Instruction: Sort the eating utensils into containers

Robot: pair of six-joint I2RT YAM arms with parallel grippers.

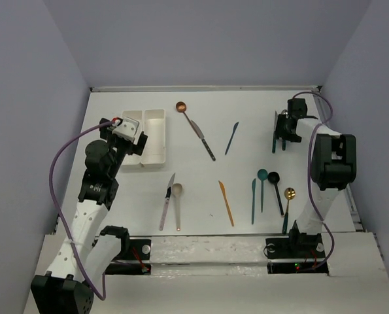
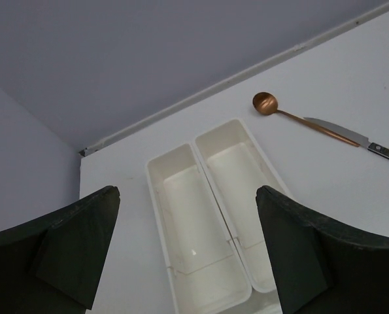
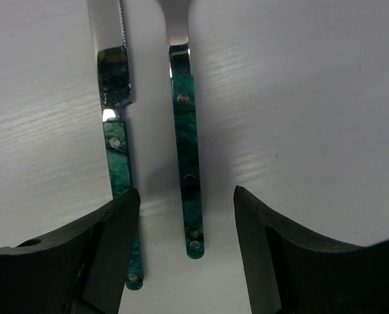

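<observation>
Two white trays stand side by side at the back left, the left tray point(image 1: 130, 149) and the right tray point(image 1: 155, 136); both are empty in the left wrist view point(image 2: 193, 222) point(image 2: 238, 171). My left gripper point(image 1: 125, 139) hovers open over them point(image 2: 187, 252). My right gripper point(image 1: 284, 134) is open and low over two green-handled utensils point(image 1: 274, 131). One green handle point(image 3: 185, 163) lies between the fingers. The other, a serrated knife point(image 3: 118, 163), runs beside the left finger point(image 3: 109, 248). A copper spoon point(image 1: 181, 106) point(image 2: 266, 103) lies right of the trays.
Other utensils lie on the white table: a black-handled knife point(image 1: 206, 145) point(image 2: 351, 135), teal knife point(image 1: 231, 138), silver knife point(image 1: 167, 201), beige spoon point(image 1: 177, 203), orange knife point(image 1: 227, 203), teal knife point(image 1: 253, 201), teal spoon point(image 1: 262, 186), black spoon point(image 1: 276, 190), gold spoon point(image 1: 288, 203). Walls enclose three sides.
</observation>
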